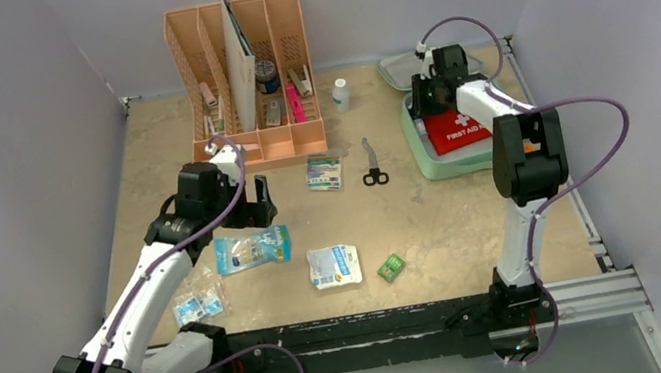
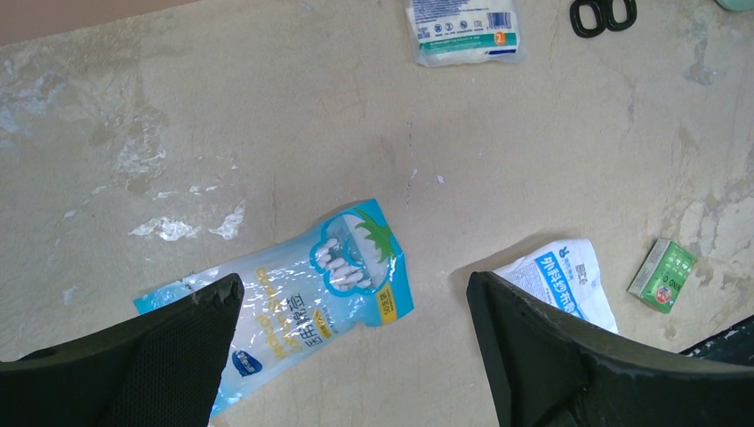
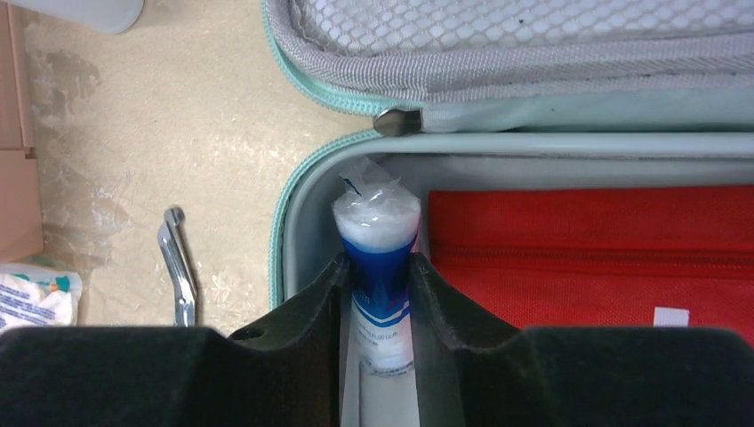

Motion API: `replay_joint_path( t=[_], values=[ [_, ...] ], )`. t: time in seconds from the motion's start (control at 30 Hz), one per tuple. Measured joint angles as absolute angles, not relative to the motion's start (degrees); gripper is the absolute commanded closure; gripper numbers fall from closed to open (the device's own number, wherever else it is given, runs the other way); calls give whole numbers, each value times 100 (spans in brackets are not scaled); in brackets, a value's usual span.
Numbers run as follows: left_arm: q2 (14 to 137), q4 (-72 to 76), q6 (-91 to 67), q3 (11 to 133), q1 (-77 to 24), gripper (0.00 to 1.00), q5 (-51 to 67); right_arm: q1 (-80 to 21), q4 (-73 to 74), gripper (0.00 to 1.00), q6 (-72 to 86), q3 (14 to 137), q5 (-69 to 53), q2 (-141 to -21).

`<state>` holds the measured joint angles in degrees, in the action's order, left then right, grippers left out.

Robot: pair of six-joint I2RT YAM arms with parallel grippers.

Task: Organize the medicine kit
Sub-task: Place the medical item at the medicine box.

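Note:
The mint-green medicine kit lies open at the back right, with a red first-aid pouch inside. My right gripper reaches into it. In the right wrist view, that gripper is shut on a blue and white packet, which stands against the kit's left wall beside the red pouch. My left gripper hangs open above the table. Below its wide jaws lies a blue cotton swab bag, untouched.
On the table lie a gauze packet, a small green box, scissors, a bandage pack and a small clear bag. A white bottle stands beside the peach organizer at the back.

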<state>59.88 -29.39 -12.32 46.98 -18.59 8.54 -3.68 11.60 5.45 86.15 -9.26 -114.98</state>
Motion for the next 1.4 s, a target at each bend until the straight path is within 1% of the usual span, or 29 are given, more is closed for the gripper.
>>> replay_joint_path(
  t=[0.13, 0.2, 0.33, 0.5, 0.6, 0.83, 0.97, 1.2, 1.4],
  values=[
    [6020, -2936, -1227, 4698, -1859, 4, 845, -368, 1109, 68, 545, 8705, -1007, -11638],
    [6049, -2936, -1216, 4698, -1859, 4, 827, -368, 1105, 66, 545, 8748, -1013, -11690],
    [6114, -2941, -1160, 4698, -1859, 4, 808, -366, 1125, 60, 539, 8851, -1028, -11762],
    [6149, -2947, -1129, 4698, -1859, 5, 805, -366, 1199, 48, 532, 8978, -1024, -11764],
    [6248, -2985, -1131, 4698, -1859, 5, 812, -355, 1424, 46, 523, 9203, -1004, -11758],
    [6423, -3140, -1133, 4703, -1859, 5, 880, -342, 2274, 45, 701, 9725, -958, -11559],
    [6414, -3138, -1133, 4703, -1859, 5, 943, -346, 2842, 46, 963, 9776, -939, -11251],
    [6302, -3135, -1133, 4703, -1859, 5, 1050, -515, 3540, 50, 1522, 9179, -823, -10160],
    [6239, -3135, -1135, 4703, -1859, 2, 1079, -1081, 4106, 50, 1857, 8639, -646, -9417]
  ],
)
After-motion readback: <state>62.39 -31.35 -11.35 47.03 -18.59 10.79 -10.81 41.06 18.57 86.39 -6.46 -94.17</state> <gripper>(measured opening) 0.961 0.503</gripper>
